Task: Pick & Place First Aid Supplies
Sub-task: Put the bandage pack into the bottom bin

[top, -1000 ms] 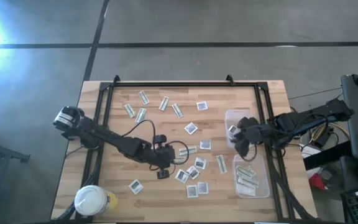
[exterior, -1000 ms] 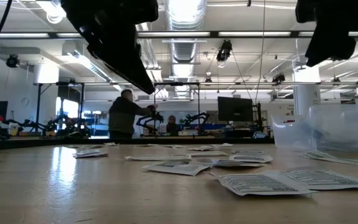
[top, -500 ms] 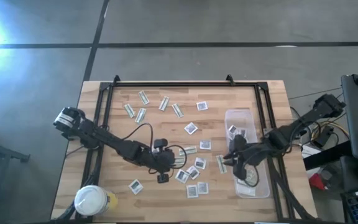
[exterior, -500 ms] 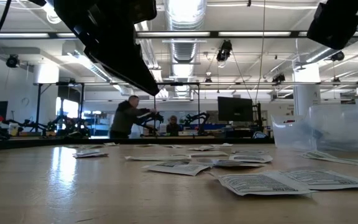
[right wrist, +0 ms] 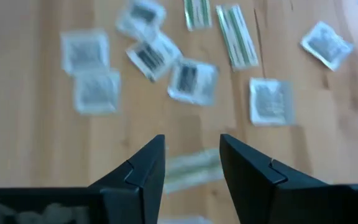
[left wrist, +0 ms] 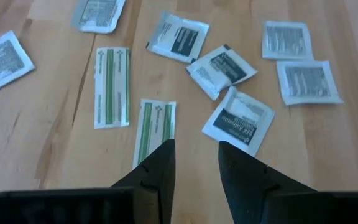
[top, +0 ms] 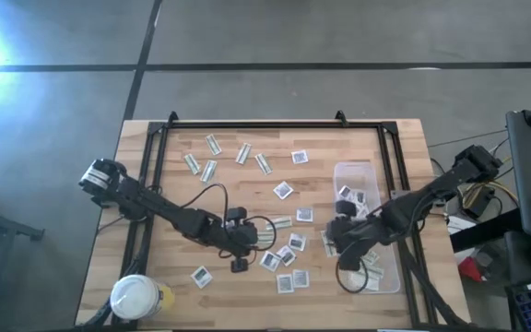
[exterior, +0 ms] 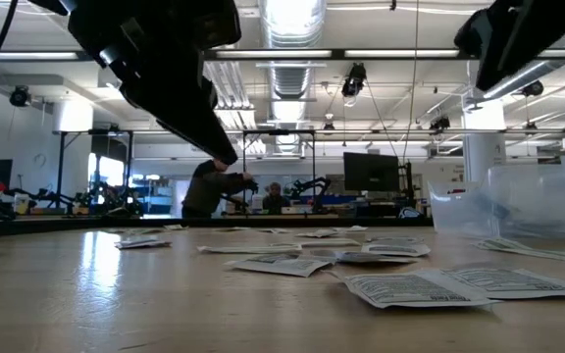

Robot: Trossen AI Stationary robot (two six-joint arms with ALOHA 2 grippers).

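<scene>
Left end effector hovers mid-surface, fingers parted, gripping nothing; a green-striped strip lies just ahead of its tips, a white square packet beside that, more packets scattered near. Right end effector is open and empty, above the surface just beside the clear tub, a strip under its tips. Bare wood behind the left end effector toward the near edge. Packet print too small to read.
</scene>
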